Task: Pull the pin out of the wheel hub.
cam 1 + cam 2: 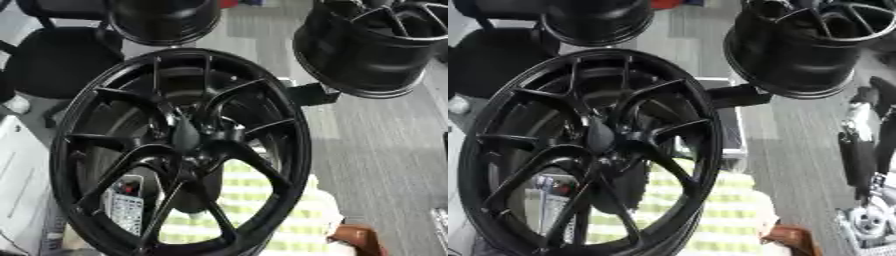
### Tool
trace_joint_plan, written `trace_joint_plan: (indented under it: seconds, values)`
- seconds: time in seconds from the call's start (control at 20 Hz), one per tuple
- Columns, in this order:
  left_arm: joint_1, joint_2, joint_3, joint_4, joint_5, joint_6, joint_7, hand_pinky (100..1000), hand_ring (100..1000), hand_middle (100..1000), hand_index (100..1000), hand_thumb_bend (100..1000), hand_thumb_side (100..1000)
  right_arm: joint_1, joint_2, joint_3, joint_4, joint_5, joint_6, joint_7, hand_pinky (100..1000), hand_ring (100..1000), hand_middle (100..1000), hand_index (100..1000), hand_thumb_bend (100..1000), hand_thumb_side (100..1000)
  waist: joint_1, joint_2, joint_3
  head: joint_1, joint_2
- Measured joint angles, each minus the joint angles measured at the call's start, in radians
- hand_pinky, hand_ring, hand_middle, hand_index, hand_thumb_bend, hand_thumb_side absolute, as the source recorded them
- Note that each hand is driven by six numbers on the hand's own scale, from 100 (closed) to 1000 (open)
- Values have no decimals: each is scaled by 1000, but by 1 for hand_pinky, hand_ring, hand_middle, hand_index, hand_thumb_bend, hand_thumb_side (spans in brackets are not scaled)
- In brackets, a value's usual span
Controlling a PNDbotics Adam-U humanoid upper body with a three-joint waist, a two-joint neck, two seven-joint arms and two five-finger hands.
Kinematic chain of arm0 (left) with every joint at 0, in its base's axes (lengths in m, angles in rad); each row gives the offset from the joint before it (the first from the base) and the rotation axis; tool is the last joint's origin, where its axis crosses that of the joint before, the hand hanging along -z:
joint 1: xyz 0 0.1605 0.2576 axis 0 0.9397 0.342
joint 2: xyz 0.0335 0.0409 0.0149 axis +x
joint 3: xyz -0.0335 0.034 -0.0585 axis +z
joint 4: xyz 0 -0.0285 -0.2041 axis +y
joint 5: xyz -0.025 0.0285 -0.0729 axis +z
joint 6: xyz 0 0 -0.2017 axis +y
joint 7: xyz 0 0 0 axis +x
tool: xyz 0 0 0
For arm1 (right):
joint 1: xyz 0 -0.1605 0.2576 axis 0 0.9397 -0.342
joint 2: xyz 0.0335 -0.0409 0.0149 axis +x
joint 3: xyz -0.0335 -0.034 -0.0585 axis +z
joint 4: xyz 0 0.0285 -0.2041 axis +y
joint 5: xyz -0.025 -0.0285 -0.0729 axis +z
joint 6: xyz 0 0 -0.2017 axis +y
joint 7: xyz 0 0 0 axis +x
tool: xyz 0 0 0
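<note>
The wheel hub (pixel 179 150) lies flat, filling the left and centre of both views, its spoked face turned toward the camera and its axle line running roughly toward the viewer. The pin cannot be made out; the dark centre boss (pixel 185 135) hides any detail.

A robot hand (pixel 864 150) shows at the right edge of the right eye view only, well apart from the hub; whether its fingers are open or curled cannot be told. The other hand is not in view.

Risks, as judged:
- Reaching blind between black spokes, the hand may snag a spoke.
- A sideways pull may shift the wheel.
</note>
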Motion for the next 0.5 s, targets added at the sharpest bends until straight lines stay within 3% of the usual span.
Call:
trace_joint_plan:
  seconds: [0.05, 0.1, 0.15, 0.2, 0.25, 0.35, 0.5]
  values:
    - [1, 0, 3, -6, 2, -7, -2, 908, 876, 840, 928, 100, 549, 0, 0, 0, 0, 0, 0, 0, 893, 799, 642, 770, 100, 649, 0, 0, 0, 0, 0]
    - [1, 0, 9, -11, 7, -8, 0, 902, 871, 834, 919, 100, 488, 0, 0, 0, 0, 0, 0, 0, 893, 799, 642, 770, 100, 649, 0, 0, 0, 0, 0]
    - [1, 0, 15, -18, 15, -4, 5, 884, 852, 815, 891, 100, 346, 0, 0, 0, 0, 0, 0, 0, 893, 799, 642, 770, 100, 649, 0, 0, 0, 0, 0]
    - [1, 0, 19, -27, 30, 2, 12, 869, 835, 798, 874, 100, 292, 0, 0, 0, 0, 0, 0, -1, 893, 799, 642, 770, 100, 650, 0, 0, 0, 0, 0]
    - [1, 0, 23, -39, 50, 10, 22, 829, 783, 743, 812, 100, 254, 0, 0, 0, 0, 0, 0, -1, 893, 799, 642, 770, 100, 650, 0, 0, 1, -1, 0]
    - [2, 0, 31, -69, 89, 34, 53, 792, 736, 691, 765, 100, 266, 0, 0, 0, 0, 0, 0, -1, 893, 799, 642, 770, 100, 650, 0, 0, 2, -1, 0]
    - [7, 0, 39, -121, 132, 79, 115, 777, 714, 662, 735, 100, 273, 0, 0, 0, 0, 0, 0, -2, 893, 799, 642, 770, 100, 649, 0, 0, 2, -1, 0]
